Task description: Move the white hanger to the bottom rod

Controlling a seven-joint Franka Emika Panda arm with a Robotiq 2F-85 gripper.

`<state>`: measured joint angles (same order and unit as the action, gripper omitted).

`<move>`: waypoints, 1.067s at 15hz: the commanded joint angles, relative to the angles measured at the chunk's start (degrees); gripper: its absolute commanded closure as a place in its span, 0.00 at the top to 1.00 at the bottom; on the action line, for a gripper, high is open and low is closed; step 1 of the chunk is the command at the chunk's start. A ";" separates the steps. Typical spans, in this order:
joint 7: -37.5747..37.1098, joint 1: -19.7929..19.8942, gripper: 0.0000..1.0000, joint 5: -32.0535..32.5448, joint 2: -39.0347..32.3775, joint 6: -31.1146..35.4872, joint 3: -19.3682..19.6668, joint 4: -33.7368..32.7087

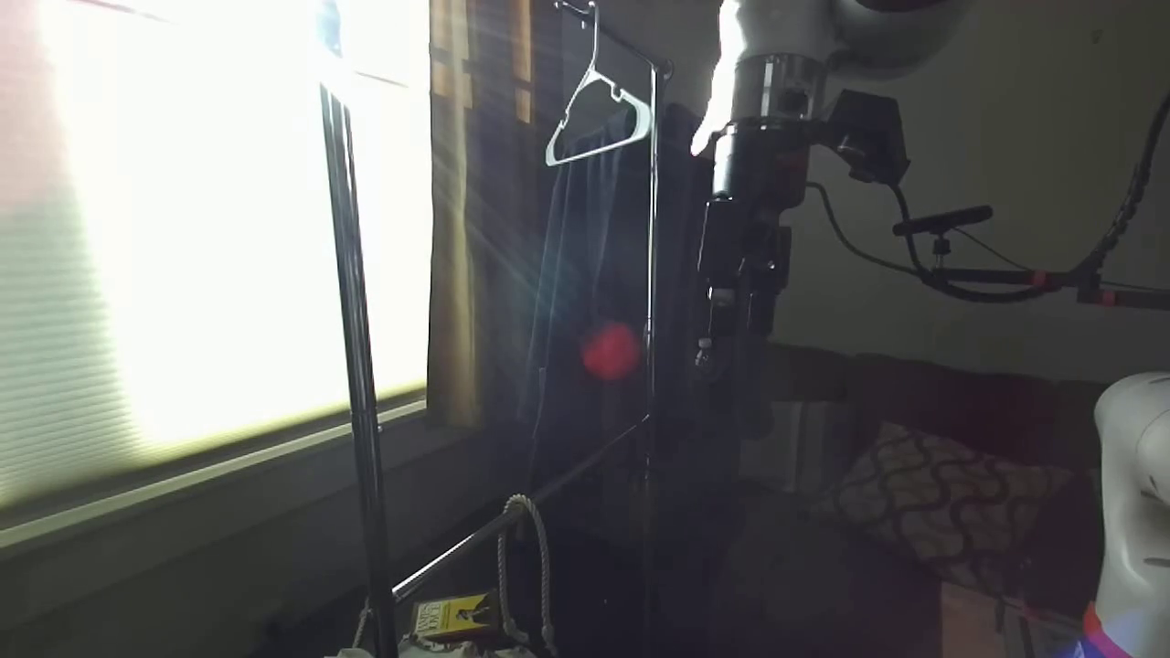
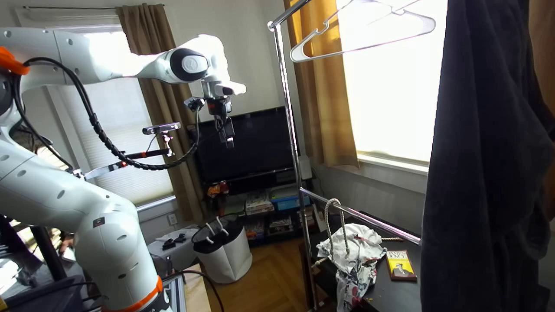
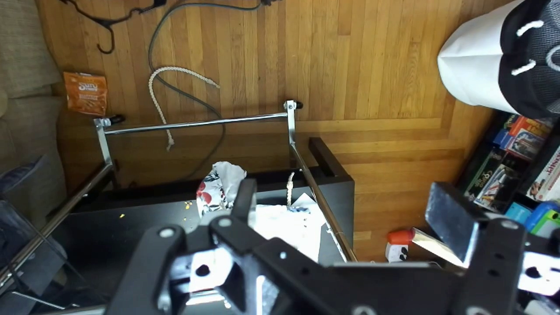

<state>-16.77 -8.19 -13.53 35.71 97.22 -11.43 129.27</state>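
Wood floor (image 3: 385,57) spreads below, and a dark table (image 2: 396,294) stands under the rack (image 2: 291,130). In an exterior view a TV (image 2: 256,151) is on the far side, a bright window (image 2: 394,95) to the right. A cloth (image 2: 357,245) and a book (image 2: 399,265) lie on the table. A rope (image 2: 327,219) loops over the bottom rod (image 2: 368,219); dark clothes (image 2: 477,173) near right cover that rod's right part. The white hanger (image 1: 594,153) hangs on the top rod (image 2: 291,11). The arm (image 2: 106,225) extends from the left, wrist bent down, its gripper (image 3: 343,210) pointing at the floor with fingers (image 3: 450,221) wide apart.
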 commanded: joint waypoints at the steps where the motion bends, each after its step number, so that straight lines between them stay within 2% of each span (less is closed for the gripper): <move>1: -3.25 2.02 1.00 0.49 2.70 2.47 -0.85 -1.15; 6: -8.94 7.48 1.00 5.94 2.90 2.12 -0.32 -12.39; 10: -14.37 13.04 1.00 12.08 -3.55 5.60 -2.80 -25.54; 13: -19.18 16.39 1.00 19.64 -10.13 11.03 -6.33 -35.11; 16: -24.34 18.53 1.00 30.86 -15.15 12.55 -8.92 -42.81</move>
<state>-36.02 7.61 8.47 26.34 110.20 -17.24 95.04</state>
